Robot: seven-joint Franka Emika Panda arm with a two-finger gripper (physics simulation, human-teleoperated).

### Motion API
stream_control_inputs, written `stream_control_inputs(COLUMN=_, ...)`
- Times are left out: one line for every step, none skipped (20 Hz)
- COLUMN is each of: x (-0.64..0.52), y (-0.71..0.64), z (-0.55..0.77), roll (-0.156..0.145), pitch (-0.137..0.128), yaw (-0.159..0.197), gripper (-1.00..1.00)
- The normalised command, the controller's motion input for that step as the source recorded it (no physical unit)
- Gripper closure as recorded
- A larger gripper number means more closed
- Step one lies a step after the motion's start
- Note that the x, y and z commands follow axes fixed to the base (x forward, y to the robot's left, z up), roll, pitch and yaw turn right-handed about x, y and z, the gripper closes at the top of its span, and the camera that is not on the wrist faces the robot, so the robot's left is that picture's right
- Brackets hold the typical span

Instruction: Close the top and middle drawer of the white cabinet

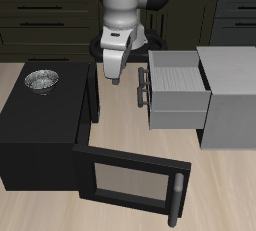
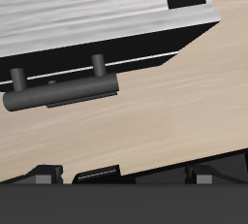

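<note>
The white cabinet (image 1: 228, 95) is a pale grey-white box standing on the wooden table (image 1: 120, 135) toward its back, beside the black microwave (image 1: 45, 130) whose door (image 1: 130, 180) hangs open toward the table's front edge. Its top drawer (image 1: 178, 73) is pulled out a long way, and the middle drawer (image 1: 178, 105) below it appears pulled out about as far; both drawer fronts face the microwave. Each carries a dark cylindrical bar handle (image 1: 146, 87), its long axis running parallel to the drawer front, horizontally across it. In the wrist view one such handle (image 2: 60, 89) lies close beneath the camera on two short posts.

The grey two-finger gripper (image 1: 113, 75) hangs just outside the drawer fronts, between the microwave and the cabinet, near the top drawer's height. Whether its fingers are spread or closed, I cannot tell. Judging from this, the push must go from the gripper straight into the drawer front, toward the cabinet body, across the handle's axis
</note>
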Motion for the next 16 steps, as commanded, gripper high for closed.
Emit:
stream_control_inputs(x=0.12, y=0.07, z=-0.03, roll=0.008, pitch=-0.022, yaw=0.081, gripper=-1.0)
stream_control_inputs(x=0.16, y=0.09, z=-0.08, roll=-0.004, pitch=0.002, yaw=0.096, gripper=-1.0)
stream_control_inputs(x=0.2, y=0.16, z=-0.05, roll=0.033, pitch=-0.016, yaw=0.062, gripper=-1.0)
stream_control_inputs(x=0.3, y=0.25, z=-0.24, roll=-0.016, pitch=0.03, yaw=0.084, gripper=-1.0)
stream_control_inputs(x=0.0, y=0.0, z=0.0, roll=0.0, pitch=0.0, yaw=0.0, gripper=-1.0)
stream_control_inputs(x=0.02, y=0.17, z=-0.1, roll=0.027, pitch=0.016, yaw=-0.011, gripper=-1.0)
stream_control_inputs(x=0.06, y=0.12, z=-0.15, roll=0.029, pitch=0.003, yaw=0.005, gripper=-1.0)
stream_control_inputs(x=0.04, y=0.19, z=-0.09, roll=0.029, pitch=0.016, yaw=-0.005, gripper=-1.0)
stream_control_inputs(x=0.02, y=0.11, z=-0.16, roll=0.019, pitch=-0.013, yaw=-0.016, gripper=-1.0)
stream_control_inputs(x=0.1, y=0.09, z=-0.17, roll=0.047, pitch=0.022, yaw=0.057, gripper=-1.0)
stream_control_inputs(x=0.14, y=0.09, z=-0.08, roll=-0.007, pitch=0.007, yaw=-0.015, gripper=-1.0)
stream_control_inputs(x=0.0, y=-0.07, z=-0.03, roll=0.0, pitch=0.0, yaw=0.0, gripper=-1.0)
stream_control_inputs(x=0.09, y=0.19, z=-0.25, roll=0.022, pitch=0.02, yaw=0.068, gripper=-1.0)
stream_control_inputs(x=0.05, y=0.04, z=-0.06, roll=0.009, pitch=0.004, yaw=0.04, gripper=-1.0)
stream_control_inputs(x=0.1, y=-0.05, z=0.09, roll=-0.012, pitch=-0.037, yaw=-0.033, gripper=-1.0)
stream_control_inputs(x=0.03, y=0.12, z=-0.08, roll=0.012, pitch=-0.017, yaw=0.028, gripper=-1.0)
